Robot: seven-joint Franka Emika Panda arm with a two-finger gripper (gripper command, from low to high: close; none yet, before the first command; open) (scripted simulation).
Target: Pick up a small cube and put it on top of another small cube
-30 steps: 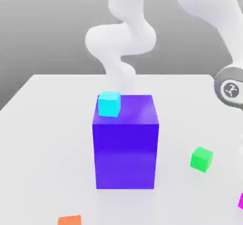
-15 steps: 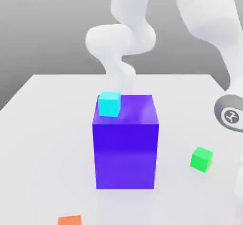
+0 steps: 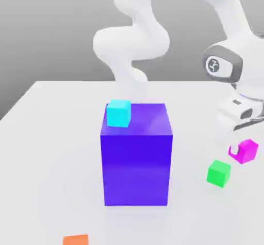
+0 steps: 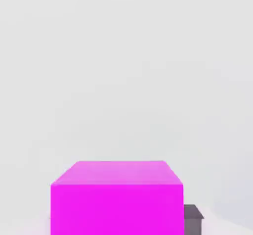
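One small cube [image 3: 246, 151] — the magenta one — hangs clamped in the gripper [image 3: 241, 151], lifted clear of the bench [image 3: 51, 135]. The green cube [image 3: 218, 174] sits just below and slightly toward the exterior view's left of the gripper, close by — the nearest candidate to stack on. The cyan cube [image 3: 119, 113] rests well apart, atop the big blue block [image 3: 136, 159]. A short lateral shift looks enough.

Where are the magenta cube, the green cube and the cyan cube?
magenta cube [image 3: 245, 150]: exterior view, its front face.
green cube [image 3: 218, 174]: exterior view, its front face.
cyan cube [image 3: 118, 114]: exterior view, its front face.
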